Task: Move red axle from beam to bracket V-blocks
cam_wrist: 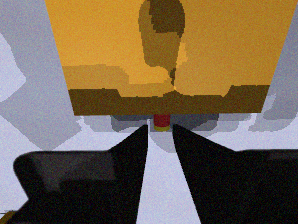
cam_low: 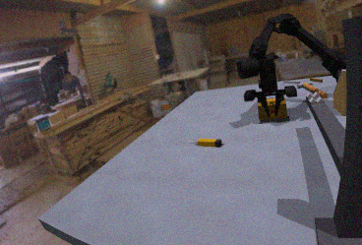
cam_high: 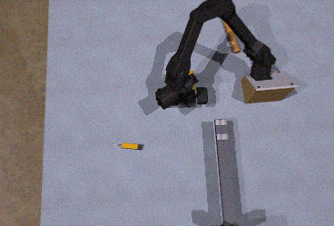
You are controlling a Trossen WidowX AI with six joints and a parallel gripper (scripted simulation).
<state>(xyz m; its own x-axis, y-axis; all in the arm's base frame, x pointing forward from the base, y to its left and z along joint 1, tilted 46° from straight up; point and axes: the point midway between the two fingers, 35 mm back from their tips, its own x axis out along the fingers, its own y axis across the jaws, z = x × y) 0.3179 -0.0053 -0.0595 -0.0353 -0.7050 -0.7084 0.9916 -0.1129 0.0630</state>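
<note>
Hand (cam_high: 196,97) (cam_low: 273,99) (cam_wrist: 160,129) near red, yellow-tipped axle (cam_wrist: 161,121)

Gripper (cam_wrist: 160,129): its black fingers stood partly apart, tips near the axle's sides.
Red axle (cam_wrist: 161,120): protruded from the beam, between and just beyond the fingertips, yellow-ended.
Orange beam (cam_wrist: 220,50): lay beyond the fingertips.
Pale surface (cam_wrist: 162,200): showed between the fingers.

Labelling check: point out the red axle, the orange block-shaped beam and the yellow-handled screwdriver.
Red axle (cam_wrist: 161,120): wrist view, protruding end.
Orange beam (cam_low: 265,114) (cam_wrist: 220,45): exterior, near face; wrist, top face.
Yellow-handled screwdriver (cam_high: 130,146) (cam_low: 206,143): top and exterior, handle.
</note>
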